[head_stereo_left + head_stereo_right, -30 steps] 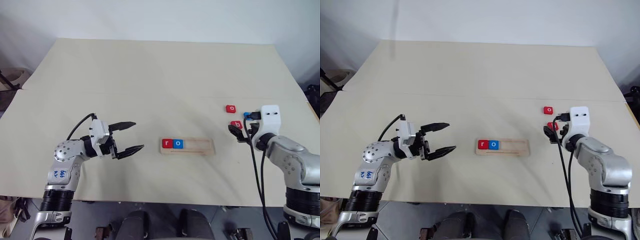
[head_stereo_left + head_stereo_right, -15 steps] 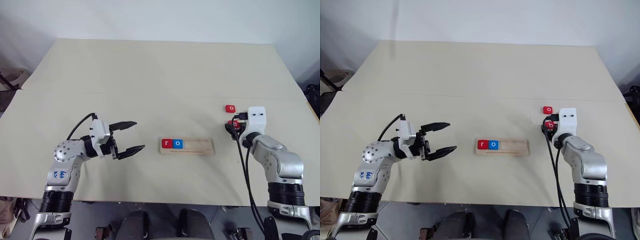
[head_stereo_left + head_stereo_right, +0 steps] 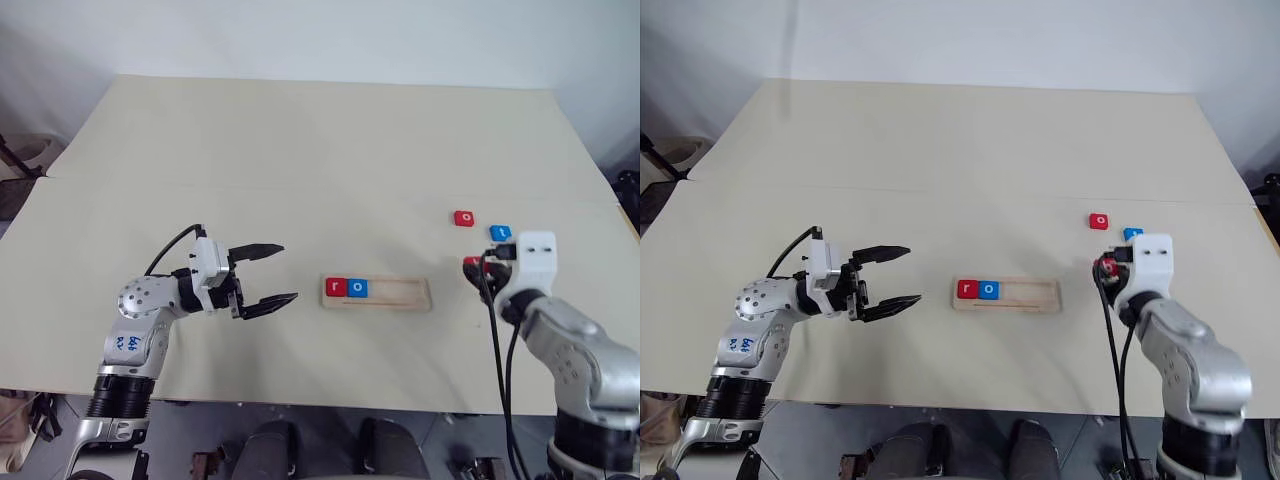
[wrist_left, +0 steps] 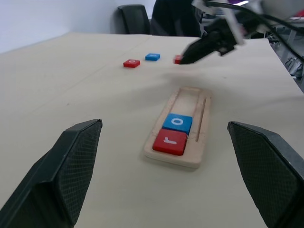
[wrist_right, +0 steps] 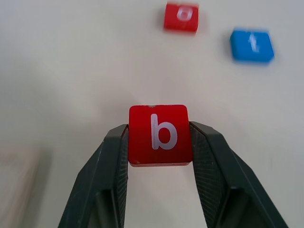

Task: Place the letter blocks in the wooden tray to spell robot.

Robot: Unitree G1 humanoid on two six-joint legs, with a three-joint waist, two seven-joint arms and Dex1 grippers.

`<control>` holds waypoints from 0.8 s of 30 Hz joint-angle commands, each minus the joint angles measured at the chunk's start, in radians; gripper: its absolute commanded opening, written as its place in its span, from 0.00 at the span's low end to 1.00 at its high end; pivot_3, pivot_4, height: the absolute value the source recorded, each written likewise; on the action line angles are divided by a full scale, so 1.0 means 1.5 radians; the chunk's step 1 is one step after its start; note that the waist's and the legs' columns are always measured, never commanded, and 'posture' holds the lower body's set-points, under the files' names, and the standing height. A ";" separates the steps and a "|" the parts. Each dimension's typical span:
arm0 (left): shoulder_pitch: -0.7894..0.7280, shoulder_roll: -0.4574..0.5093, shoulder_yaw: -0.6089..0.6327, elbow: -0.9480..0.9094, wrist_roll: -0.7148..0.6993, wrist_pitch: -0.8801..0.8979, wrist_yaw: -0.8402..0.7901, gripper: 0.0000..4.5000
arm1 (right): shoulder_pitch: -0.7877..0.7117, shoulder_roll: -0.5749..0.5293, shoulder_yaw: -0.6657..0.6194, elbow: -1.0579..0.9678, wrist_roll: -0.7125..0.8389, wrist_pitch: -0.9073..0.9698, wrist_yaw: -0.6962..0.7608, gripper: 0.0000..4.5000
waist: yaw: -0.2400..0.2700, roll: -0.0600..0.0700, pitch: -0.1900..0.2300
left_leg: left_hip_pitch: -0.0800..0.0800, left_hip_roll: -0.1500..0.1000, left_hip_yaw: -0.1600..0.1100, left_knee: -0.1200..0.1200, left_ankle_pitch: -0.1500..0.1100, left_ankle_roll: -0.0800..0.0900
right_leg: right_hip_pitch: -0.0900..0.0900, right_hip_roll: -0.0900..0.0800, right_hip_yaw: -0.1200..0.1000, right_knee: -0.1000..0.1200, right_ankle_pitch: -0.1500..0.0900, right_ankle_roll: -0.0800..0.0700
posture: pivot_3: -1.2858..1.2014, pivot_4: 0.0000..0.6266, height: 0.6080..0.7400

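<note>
The right gripper point(image 5: 159, 142) has its two black fingers pressed on the sides of a small red square block with a white letter "b" point(image 5: 159, 134), and it holds that block up off the big pale tan table point(image 3: 300, 160). Behind it, lying flat on the table, are a red square block with a white "o" point(image 3: 463, 217) and, near it, a blue square block with a white "t" point(image 3: 500, 232). The long pale wooden tray point(image 3: 377, 292) lies in the middle of the table, well apart from those two. At its left end sit a red block with "r" point(image 3: 335, 287) and, touching it, a blue block with "o" point(image 3: 356, 288); the rest of the slot is bare. The left gripper point(image 3: 270, 273) hangs left of the tray with its fingers spread wide, grasping nothing. Some blue writing is on the left arm, too small to read.
</note>
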 commanded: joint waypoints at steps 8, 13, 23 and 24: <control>-0.037 -0.009 -0.010 0.025 -0.008 -0.018 -0.035 1.00 | 0.036 0.047 -0.022 -0.054 0.024 -0.002 0.007 0.56 | -0.003 0.000 0.000 | 0.000 0.000 0.001 0.000 0.000 0.000 | -0.001 0.000 0.001 0.000 0.000 0.000 | 0.52 0.24 1.00; -0.018 -0.004 0.000 0.013 -0.009 -0.021 -0.028 1.00 | 0.071 -0.098 -0.039 -0.023 0.039 -0.020 0.134 0.93 | 0.000 0.000 0.000 | 0.000 0.000 0.001 0.000 0.000 0.000 | -0.001 0.000 0.001 0.000 0.000 0.000 | 0.52 0.24 1.00; 0.002 0.011 -0.006 -0.003 -0.010 -0.031 -0.056 1.00 | 0.102 -0.435 0.070 0.312 -0.068 -0.539 0.622 0.99 | -0.004 -0.001 0.000 | 0.003 0.000 0.002 -0.001 0.000 0.001 | 0.002 0.001 0.001 -0.002 0.000 0.000 | 0.52 0.24 1.00; 0.001 0.011 -0.008 -0.005 -0.012 -0.032 -0.060 1.00 | 0.075 -0.439 0.087 0.355 -0.076 -0.571 0.645 0.99 | -0.004 -0.001 0.001 | 0.003 0.000 0.002 -0.001 0.000 0.001 | 0.002 0.001 0.001 -0.002 0.000 0.000 | 0.52 0.24 1.00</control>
